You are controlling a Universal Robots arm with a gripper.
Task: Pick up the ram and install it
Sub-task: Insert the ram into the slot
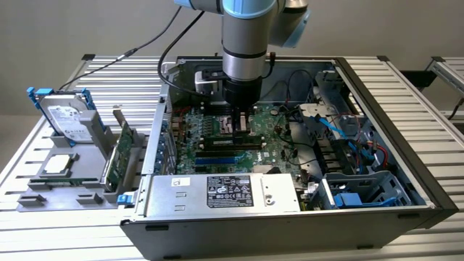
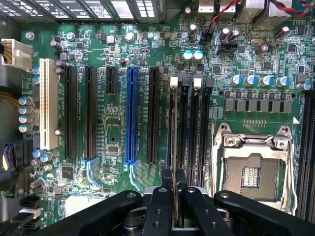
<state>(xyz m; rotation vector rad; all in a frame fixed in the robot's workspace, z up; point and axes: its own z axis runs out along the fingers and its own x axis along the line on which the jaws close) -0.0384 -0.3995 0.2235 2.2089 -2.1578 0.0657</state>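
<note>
Wrist view: gripper [image 2: 174, 186] pinches the ram [image 2: 174, 142] edge-on; long axis along the memory slots [image 2: 203, 132].

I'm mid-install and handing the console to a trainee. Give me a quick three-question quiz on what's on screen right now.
1. True or false: the tool is shut on the ram, which shows edge-on in the wrist view.
2. Fill the gap: on the motherboard, the ram lines up with the black memory slots, between the blue slot and the empty ___ socket.
3. Where is the hard drive? A: in the tool. B: standing on the grey rack at the exterior view's left. C: on the motherboard.
Key: 1 true; 2 processor; 3 B.
</note>
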